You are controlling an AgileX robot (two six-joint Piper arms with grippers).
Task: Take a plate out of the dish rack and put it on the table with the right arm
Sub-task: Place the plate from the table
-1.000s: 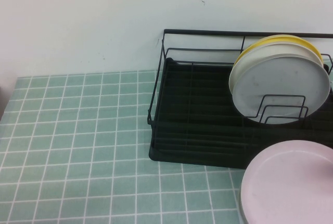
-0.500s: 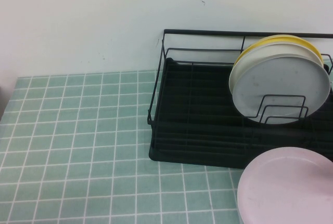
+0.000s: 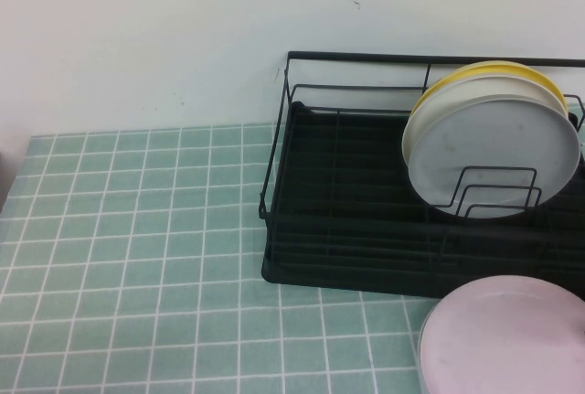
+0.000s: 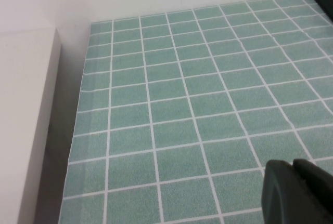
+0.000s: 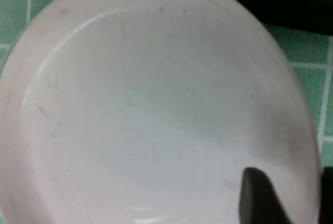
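The pink plate (image 3: pixel 503 337) is out of the dish rack (image 3: pixel 366 229) and sits low over the tiled bench (image 3: pixel 137 229) just in front of the rack, the right gripper (image 5: pixel 283 198) pinching its rim between its fingers. The step in hand looks like the set-down; next it needs lowering flat, then release. The left gripper (image 4: pixel 299 193) hovers over bare tiles, finger state unclear

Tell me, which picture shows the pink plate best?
The right wrist view: the pink plate fills it, with the right gripper at its rim. The high view shows only part of it, cut off at the corner. The left wrist view shows only table and the left gripper.
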